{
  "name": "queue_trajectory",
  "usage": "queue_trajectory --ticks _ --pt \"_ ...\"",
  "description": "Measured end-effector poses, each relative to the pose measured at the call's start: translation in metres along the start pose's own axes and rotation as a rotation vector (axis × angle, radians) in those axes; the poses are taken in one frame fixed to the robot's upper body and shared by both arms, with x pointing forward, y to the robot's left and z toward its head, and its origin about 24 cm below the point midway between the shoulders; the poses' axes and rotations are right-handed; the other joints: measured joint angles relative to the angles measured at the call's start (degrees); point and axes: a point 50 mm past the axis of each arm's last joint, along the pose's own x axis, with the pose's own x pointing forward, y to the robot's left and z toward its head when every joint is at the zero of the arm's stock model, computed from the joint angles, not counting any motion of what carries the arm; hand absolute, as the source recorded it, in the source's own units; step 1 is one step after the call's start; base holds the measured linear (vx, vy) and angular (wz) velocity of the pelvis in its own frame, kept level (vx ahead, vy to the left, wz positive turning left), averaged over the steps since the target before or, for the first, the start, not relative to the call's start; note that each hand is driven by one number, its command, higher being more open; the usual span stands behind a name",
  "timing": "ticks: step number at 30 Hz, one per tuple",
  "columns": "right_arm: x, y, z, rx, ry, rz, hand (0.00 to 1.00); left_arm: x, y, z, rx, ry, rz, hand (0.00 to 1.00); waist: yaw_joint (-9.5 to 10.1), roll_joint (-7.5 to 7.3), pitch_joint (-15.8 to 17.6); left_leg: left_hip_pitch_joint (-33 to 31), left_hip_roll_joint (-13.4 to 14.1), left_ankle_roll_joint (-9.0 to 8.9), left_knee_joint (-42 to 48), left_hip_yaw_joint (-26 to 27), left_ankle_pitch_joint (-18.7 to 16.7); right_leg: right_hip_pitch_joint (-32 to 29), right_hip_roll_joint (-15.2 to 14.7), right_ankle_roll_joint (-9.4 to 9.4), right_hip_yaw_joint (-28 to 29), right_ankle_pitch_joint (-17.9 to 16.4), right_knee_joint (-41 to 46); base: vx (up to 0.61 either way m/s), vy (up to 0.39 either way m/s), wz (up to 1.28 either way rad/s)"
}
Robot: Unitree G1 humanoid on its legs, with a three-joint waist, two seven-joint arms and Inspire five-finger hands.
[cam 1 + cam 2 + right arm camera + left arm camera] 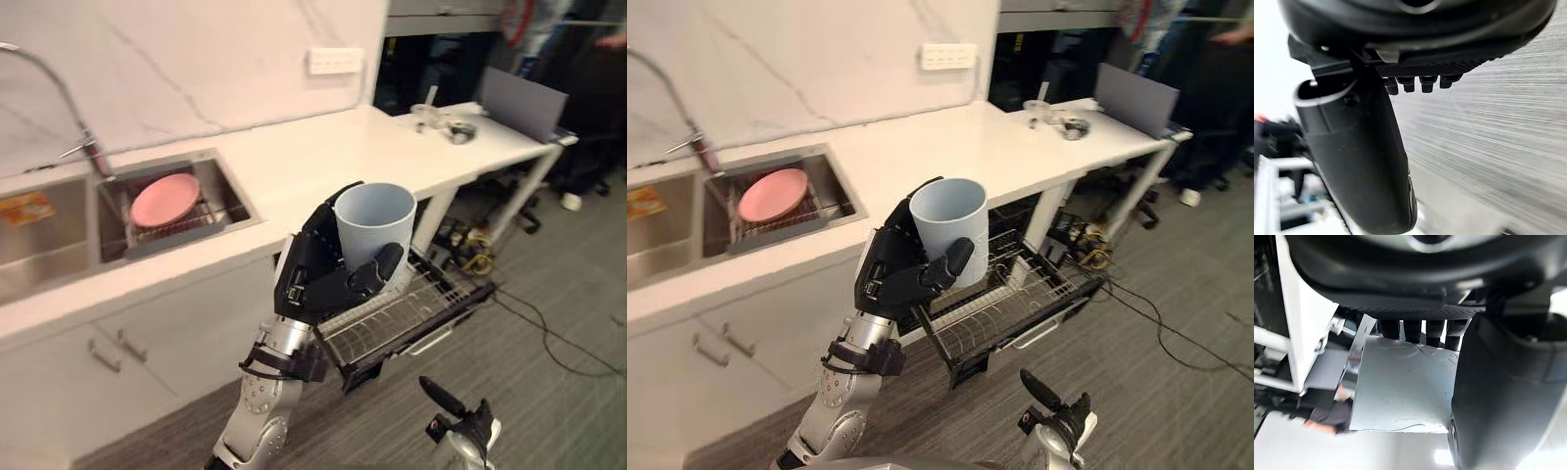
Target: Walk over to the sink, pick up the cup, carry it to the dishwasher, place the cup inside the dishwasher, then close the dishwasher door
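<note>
I am in the carrying step, close to placing. My left hand [323, 279] is wrapped round the cup [375, 220], thumb across the front of its wall and the other fingers behind it. The cup is upright, mouth up, raised above the left end of the pulled-out dishwasher rack [416, 311]. My right hand [458, 419] hangs low, below the rack's front edge, with nothing in it; how it is set I cannot tell. Next, I judge, I must bring the cup further over the rack, lower it onto the wires, and only then loosen my hold. Closing the dishwasher comes afterwards.
</note>
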Motion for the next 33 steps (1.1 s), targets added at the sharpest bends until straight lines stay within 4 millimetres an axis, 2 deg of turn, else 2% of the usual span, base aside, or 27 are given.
queue_trajectory --ticks 1,2,3,5,6,7,8,9,10,11,13,16,21,26,33 --pt "-0.001 -0.002 0.002 0.008 -0.026 0.011 1.0 0.0 0.005 0.001 0.032 -0.005 0.013 0.0 -0.16 -0.06 0.0 0.0 0.2 -0.11 0.1 0.8 -0.1 -0.4 -0.9 -0.2 -2.1 0.1 -1.2 0.02 0.022 -0.77" --pt "0.002 -0.012 0.007 0.073 -0.076 0.038 1.0 0.0 0.021 0.004 0.089 -0.014 0.058 0.0 -1.16 -0.14 0.1 -0.2 0.9 -0.41 0.2 1.8 -0.3 -0.6 -1.9 -0.47 -5.3 -0.3 -4.5 0.02 -0.061 -0.64" --pt "0.007 -0.03 0.016 0.141 -0.133 0.047 1.0 0.0 0.046 0.008 0.141 -0.028 0.144 0.0 -1.75 -0.1 0.8 -0.4 1.7 -0.91 0.8 2.0 -0.7 -0.3 -2.3 -0.78 -6.9 -1.0 -8.8 0.01 -0.11 -0.56" --pt "0.012 -0.052 0.039 0.243 -0.253 0.094 1.0 -0.003 0.077 0.018 0.184 -0.057 0.265 0.0 -2.94 -0.89 2.1 -0.8 2.8 -2.19 3.3 2.2 -1.7 1.0 -2.8 -0.52 -7.2 1.0 -16.9 -0.01 -0.154 -0.35" --pt "0.009 -0.068 0.067 0.296 -0.388 0.147 1.0 -0.006 0.094 0.027 0.214 -0.09 0.334 0.0 -3.24 -2.28 3.3 -1.7 3.6 -3.36 6.9 2.1 -3.9 2.8 -2.6 2.63 -6.3 3.4 -21.9 -0.02 -0.266 -0.25" --pt "0.004 -0.084 0.099 0.304 -0.526 0.216 1.0 -0.01 0.098 0.028 0.231 -0.09 0.364 0.0 -3.04 -2.44 3.4 -2.5 5.1 -3.91 8.7 -0.2 -4.4 3.2 -1.1 2.01 -6.5 3.8 -22.8 0.0 -0.286 -0.23" --pt "0.0 -0.087 0.116 0.302 -0.597 0.259 1.0 -0.012 0.096 0.027 0.249 -0.09 0.365 0.0 -3.0 -2.31 3.3 -2.6 5.6 -4.58 8.6 -1.5 -4.7 3.1 -0.4 1.67 -6.4 3.7 -23.0 0.03 -0.298 -0.11" --pt "-0.009 -0.088 0.149 0.297 -0.735 0.355 1.0 -0.011 0.09 0.024 0.286 -0.079 0.342 0.0 -3.03 -2.19 3.3 -2.5 6.3 -4.94 8.5 -1.8 -4.7 3.5 0.3 1.27 -6.5 3.9 -23.6 0.05 -0.206 -0.03" --pt "-0.022 -0.08 0.178 0.28 -0.867 0.459 1.0 -0.009 0.082 0.019 0.325 -0.069 0.319 0.0 -2.98 -2.3 3.2 -2.5 6.7 -5.4 8.3 -1.8 -4.5 4.1 1.0 0.87 -6.6 4.6 -24.7 0.04 -0.158 0.01" --pt "-0.03 -0.073 0.19 0.282 -0.927 0.514 1.0 -0.009 0.077 0.017 0.343 -0.063 0.305 0.0 -2.92 -2.33 3.1 -2.5 6.9 -5.6 8.0 -1.8 -4.3 4.6 1.3 0.84 -6.7 5.2 -25.6 0.05 -0.068 -0.02" --pt "-0.059 -0.042 0.22 0.32 -1.098 0.731 1.0 -0.005 0.061 0.01 0.423 -0.059 0.258 0.0 -2.8 -2.11 2.9 -2.6 6.9 -5.72 7.4 -2.0 -3.7 5.9 1.9 0.89 -6.8 7.2 -28.9 0.04 -0.024 0.02" --pt "-0.08 -0.011 0.221 0.341 -1.122 0.936 1.0 0.0 0.055 0.011 0.534 -0.091 0.251 0.0 -2.23 -1.79 2.7 -2.0 6.1 -5.37 6.4 -2.6 -3.2 7.3 1.5 1.29 -7.4 8.1 -30.9 0.01 0.017 0.13" --pt "-0.095 0.021 0.207 0.345 -1.015 1.1 1.0 -0.001 0.061 0.018 0.672 -0.153 0.354 0.0 -2.19 -1.2 2.7 -1.1 4.3 -4.46 4.7 -3.2 -2.6 8.4 0.3 2.08 -8.0 8.7 -31.9 0.0 0.029 0.09" --pt "-0.107 0.04 0.2 0.297 -0.945 1.167 1.0 0.0 0.052 0.015 0.753 -0.179 0.327 0.0 -2.28 -0.86 2.8 -1.1 2.9 -3.52 3.3 -3.1 -1.8 8.4 -0.6 2.36 -8.0 9.9 -33.2 -0.04 0.041 0.01" --pt "-0.118 0.058 0.19 0.23 -0.909 1.199 1.0 0.001 0.035 0.008 0.83 -0.203 0.234 0.0 -2.34 0.59 2.2 -1.1 1.3 -2.51 1.7 -3.2 -0.7 8.1 -1.8 2.69 -8.1 10.9 -33.8 -0.05 0.035 0.02"
